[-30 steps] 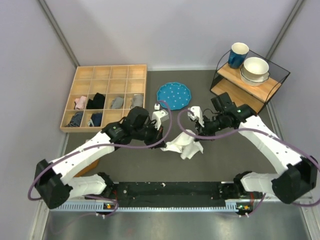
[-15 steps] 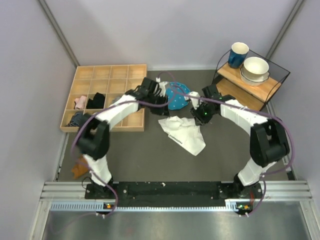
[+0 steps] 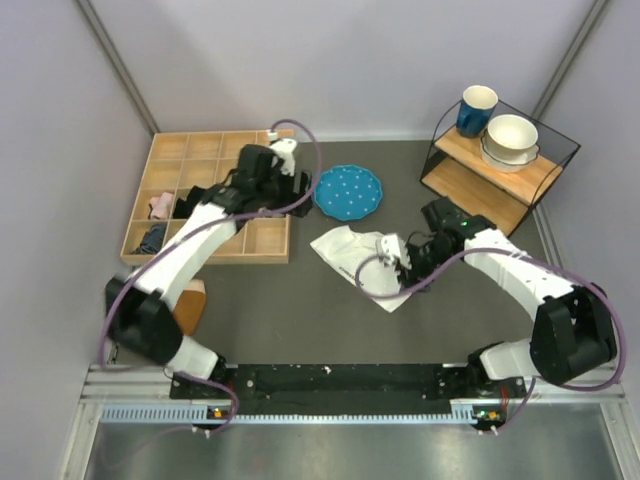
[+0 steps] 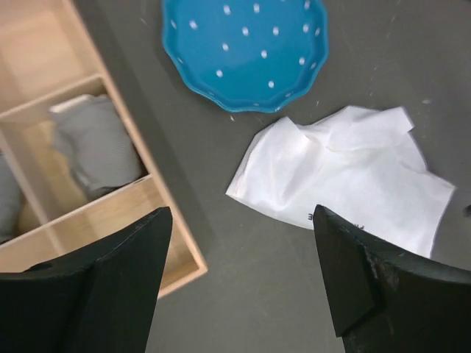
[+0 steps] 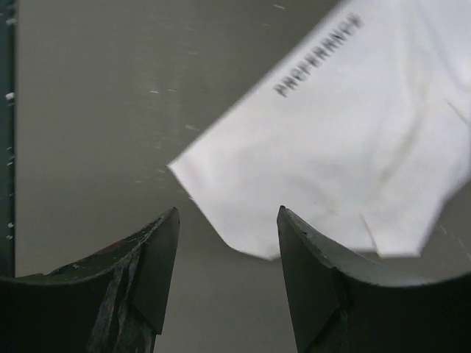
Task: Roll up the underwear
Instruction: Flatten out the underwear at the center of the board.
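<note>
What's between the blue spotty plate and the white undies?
Just bare dark tabletop between the blue dotted plate and white cloth underwear, in the left wrist view.

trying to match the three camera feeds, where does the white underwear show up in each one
Top external: the underwear lies spread near the picture's centre, below the blue plate.
Left wrist: right of centre, just below the blue plate.
Right wrist: fills the upper right, with its dark lettering showing; the plate is not in view.
Shared landmark: the blue plate, in the top and left wrist views only.
</note>
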### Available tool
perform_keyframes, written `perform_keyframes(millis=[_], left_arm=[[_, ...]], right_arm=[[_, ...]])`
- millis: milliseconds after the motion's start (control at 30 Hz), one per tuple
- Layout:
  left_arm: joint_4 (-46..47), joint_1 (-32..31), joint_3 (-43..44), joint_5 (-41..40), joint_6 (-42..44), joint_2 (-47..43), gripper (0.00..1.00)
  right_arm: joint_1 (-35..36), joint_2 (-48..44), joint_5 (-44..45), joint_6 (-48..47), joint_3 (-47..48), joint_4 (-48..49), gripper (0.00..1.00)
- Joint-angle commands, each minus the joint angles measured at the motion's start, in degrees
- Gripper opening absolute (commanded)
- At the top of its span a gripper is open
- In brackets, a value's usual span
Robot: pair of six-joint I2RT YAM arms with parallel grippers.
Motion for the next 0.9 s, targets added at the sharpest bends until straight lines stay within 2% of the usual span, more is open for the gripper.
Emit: perform_keyframes(millis=[0, 100, 200, 400, 700, 867], left_arm=[[4.17, 3.29, -10.04, 0.0, 6.09, -17.63, 0.86], [3.82, 5.67, -17.51, 5.54, 7.15, -25.81, 0.88], [3.82, 5.77, -24.54, 5.2, 7.77, -32.41, 0.88], [5.57, 5.77, -33.0, 3.97, 6.01, -39.99, 0.88], [5.22, 5.77, -33.89, 2.21, 6.54, -42.37, 0.88], [5.05, 5.77, -34.24, 1.86, 6.62, -43.34, 0.88]], right_arm=[[7.44, 2.56, -4.28, -20.26, -2.49, -9.49, 0.56], [12.64, 4.59, 0.04, -19.9, -3.27, -8.7, 0.54], [13.7, 5.38, 3.73, -20.61, -4.42, -5.98, 0.54], [14.4, 8.37, 8.13, -21.14, -6.52, -2.29, 0.5], [17.12, 9.78, 10.6, -16.75, -9.87, 5.44, 0.42], [17.74, 10.22, 11.22, -14.02, -10.57, 7.3, 0.3]])
